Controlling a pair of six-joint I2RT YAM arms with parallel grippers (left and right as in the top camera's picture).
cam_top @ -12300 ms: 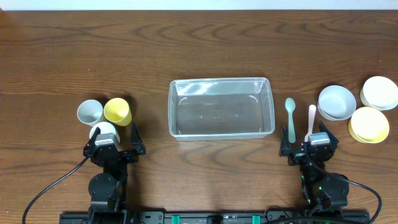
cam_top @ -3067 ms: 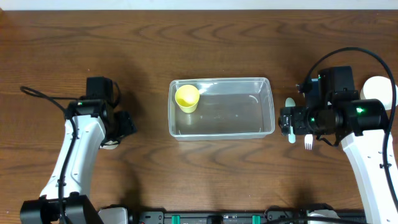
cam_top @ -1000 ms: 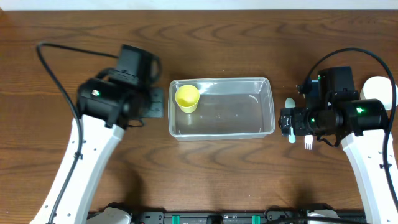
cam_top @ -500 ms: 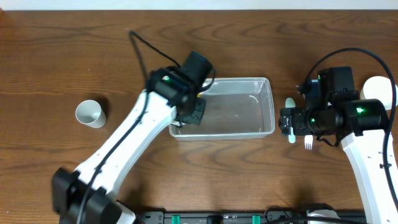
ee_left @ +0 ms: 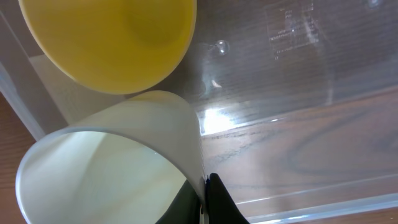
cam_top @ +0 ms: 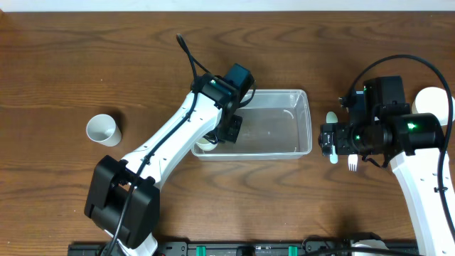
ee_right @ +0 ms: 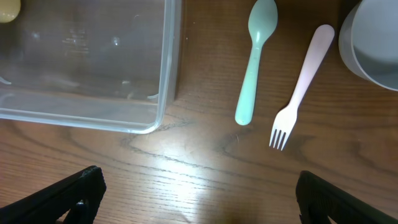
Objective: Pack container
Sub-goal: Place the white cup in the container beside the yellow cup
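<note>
The clear container (cam_top: pixel 307 121) lies mid-table. My left gripper (cam_top: pixel 217 138) reaches into its left end. In the left wrist view the left gripper (ee_left: pixel 205 200) is shut on the wall of a white cup (ee_left: pixel 112 168), one finger inside and one outside. A yellow cup (ee_left: pixel 106 37) stands just beyond it on the container's floor (ee_left: pixel 292 74); the arm hides it from overhead. My right gripper (cam_top: pixel 337 139) hovers open over the wood to the right of the container. Its wrist view shows nothing between the jaws of the right gripper (ee_right: pixel 199 200).
A teal spoon (ee_right: pixel 255 62) and a pink fork (ee_right: pixel 303 87) lie side by side right of the container's corner (ee_right: pixel 165 93). A white bowl (ee_right: pixel 373 43) sits beyond them, another bowl (cam_top: pixel 435 103) at the far right. A second white cup (cam_top: pixel 103 129) stands on the table at the left.
The left arm has swung from the table's left side over to the container, carrying the white cup, and now covers the yellow cup from above. The right arm has turned, its gripper staying over nearly the same spot.
</note>
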